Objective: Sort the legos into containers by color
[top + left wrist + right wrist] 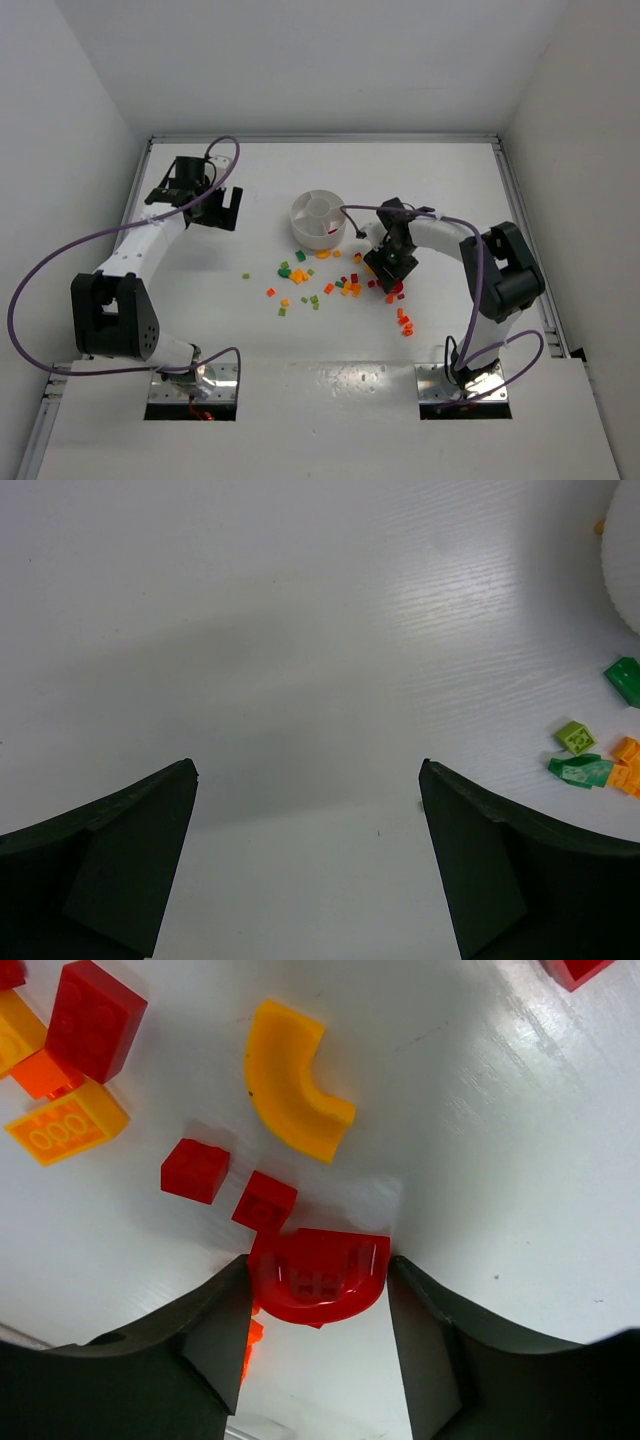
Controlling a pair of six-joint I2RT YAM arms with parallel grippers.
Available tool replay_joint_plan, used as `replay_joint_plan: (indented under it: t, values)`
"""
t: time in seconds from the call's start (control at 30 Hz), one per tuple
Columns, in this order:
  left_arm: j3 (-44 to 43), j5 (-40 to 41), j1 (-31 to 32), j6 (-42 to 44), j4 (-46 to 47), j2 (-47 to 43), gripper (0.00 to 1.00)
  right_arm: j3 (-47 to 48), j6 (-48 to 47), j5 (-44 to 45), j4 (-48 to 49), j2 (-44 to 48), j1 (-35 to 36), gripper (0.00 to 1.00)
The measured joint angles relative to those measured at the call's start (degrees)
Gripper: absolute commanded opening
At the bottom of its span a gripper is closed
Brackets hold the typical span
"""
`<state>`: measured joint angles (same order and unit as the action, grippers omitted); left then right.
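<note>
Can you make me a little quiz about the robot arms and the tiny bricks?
1. True or false: the left gripper has its jaws closed on a green brick.
2. Pick one: what colour is the curved brick between the jaws of the right gripper? A red, B green, C orange.
3. Fill the gap: the curved orange brick lies on the ____, not in the white dish.

Key: 1 false, its jaws stand wide open over the bare table. 2 A. 3 table.
</note>
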<state>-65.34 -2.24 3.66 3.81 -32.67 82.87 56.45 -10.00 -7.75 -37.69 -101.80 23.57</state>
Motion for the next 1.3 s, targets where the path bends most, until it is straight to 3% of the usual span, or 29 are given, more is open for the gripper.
replay_joint_plan:
  t: [0.1, 0.33, 0.83, 1.3]
  values:
    - [0.0, 0.02, 0.0, 0.0, 0.0, 0.42, 1.0, 0.0, 0.22, -0.02, -0.04, -0.04, 0.31, 0.46]
    - [0.0, 0.11, 0.0, 0.0, 0.0, 0.63, 1.0, 0.39, 0.55, -1.01, -0.85, -0.04, 0.9, 0.42]
    - [-0.04, 0.13, 0.0, -0.02, 0.0, 0.66, 1.0, 15.52, 0.85, -8.2, -5.55, 10.32, 0.94, 0.42]
    - [-0.83, 0.74, 0.0, 0.0, -0.04, 1.68, 1.0, 29.64, 1.51, -10.47, -3.06, -2.67, 0.94, 0.44]
